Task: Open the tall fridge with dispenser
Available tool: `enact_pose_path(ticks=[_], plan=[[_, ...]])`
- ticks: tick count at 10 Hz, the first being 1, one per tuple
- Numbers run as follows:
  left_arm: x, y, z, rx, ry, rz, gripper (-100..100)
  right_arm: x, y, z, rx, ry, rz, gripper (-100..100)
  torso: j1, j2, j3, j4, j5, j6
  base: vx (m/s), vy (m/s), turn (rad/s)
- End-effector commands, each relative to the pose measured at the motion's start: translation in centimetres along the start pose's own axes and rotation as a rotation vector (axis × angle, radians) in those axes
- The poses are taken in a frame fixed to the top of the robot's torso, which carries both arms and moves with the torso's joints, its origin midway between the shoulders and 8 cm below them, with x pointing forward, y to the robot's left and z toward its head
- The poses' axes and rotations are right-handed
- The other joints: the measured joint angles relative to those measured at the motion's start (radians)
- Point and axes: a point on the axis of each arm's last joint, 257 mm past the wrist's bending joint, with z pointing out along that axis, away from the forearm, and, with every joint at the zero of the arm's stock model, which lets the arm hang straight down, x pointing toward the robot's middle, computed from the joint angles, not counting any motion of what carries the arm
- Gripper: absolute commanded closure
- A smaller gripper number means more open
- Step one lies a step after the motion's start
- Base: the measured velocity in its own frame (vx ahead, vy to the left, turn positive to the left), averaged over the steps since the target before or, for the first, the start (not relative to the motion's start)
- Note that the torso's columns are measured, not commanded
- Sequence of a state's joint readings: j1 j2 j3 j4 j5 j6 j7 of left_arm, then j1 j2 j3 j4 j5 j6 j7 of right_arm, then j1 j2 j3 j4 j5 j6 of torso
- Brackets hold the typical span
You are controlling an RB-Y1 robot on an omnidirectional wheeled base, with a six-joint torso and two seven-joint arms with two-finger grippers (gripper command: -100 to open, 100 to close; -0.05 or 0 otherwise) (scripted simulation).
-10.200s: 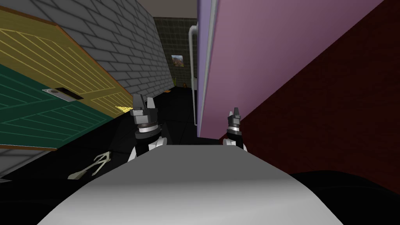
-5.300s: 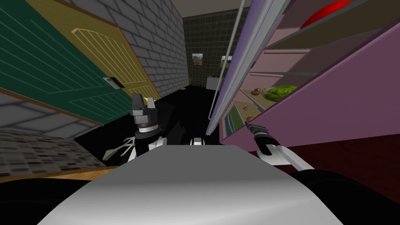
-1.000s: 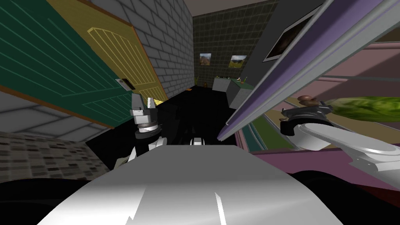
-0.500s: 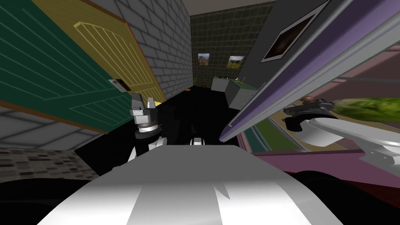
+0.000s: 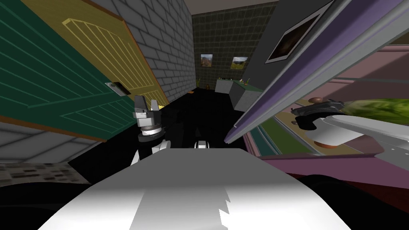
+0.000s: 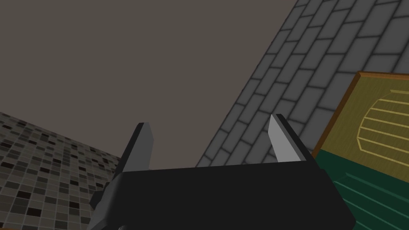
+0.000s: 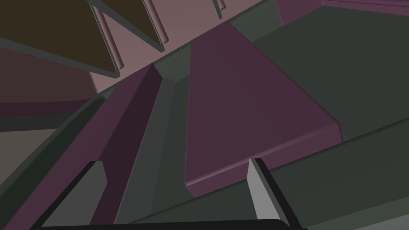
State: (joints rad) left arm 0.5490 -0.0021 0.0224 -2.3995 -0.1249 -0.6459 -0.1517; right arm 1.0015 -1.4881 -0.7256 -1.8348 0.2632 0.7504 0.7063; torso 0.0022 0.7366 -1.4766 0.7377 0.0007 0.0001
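The tall fridge's purple door, edged in light grey, stands swung wide open to my right. Behind it the pink interior shows shelves, a green melon-like thing and a small brown item. My right arm reaches past the door's edge into the fridge. In the right wrist view the right gripper is open with nothing between its fingers, facing dark purple door bins. My left gripper is raised in front of my chest, open and empty.
A green and yellow panelled door fills the wall on the left, next to a grey brick wall. A grey counter stands at the far end of the black floor. A framed picture hangs beyond the fridge door.
The door, shut ten seconds ago, now stands wide open. Over the last second my view turned slightly and my right forearm rose slightly across the fridge opening. The left arm stayed put.
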Motion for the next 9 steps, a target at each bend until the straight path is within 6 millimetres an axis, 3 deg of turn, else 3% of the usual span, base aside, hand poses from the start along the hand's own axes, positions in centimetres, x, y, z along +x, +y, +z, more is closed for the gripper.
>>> enact_pose_path(ticks=[1, 9], plan=[[0.0, 0.0, 0.0, 0.000, 0.000, 0.000, 0, 0.0, -0.2, 0.7, -0.023, 0.012, 0.011, -100, -0.003, 0.000, 0.000, 0.000, -0.001, -0.001, 0.061, 0.081, -0.040], [0.0, 0.0, 0.0, 0.000, 0.000, 0.000, 0, -0.8, -1.7, 2.9, -0.079, 0.028, 0.059, -100, -0.004, 0.002, 0.001, 0.000, -0.001, 0.000, 0.068, 0.112, -0.058]])
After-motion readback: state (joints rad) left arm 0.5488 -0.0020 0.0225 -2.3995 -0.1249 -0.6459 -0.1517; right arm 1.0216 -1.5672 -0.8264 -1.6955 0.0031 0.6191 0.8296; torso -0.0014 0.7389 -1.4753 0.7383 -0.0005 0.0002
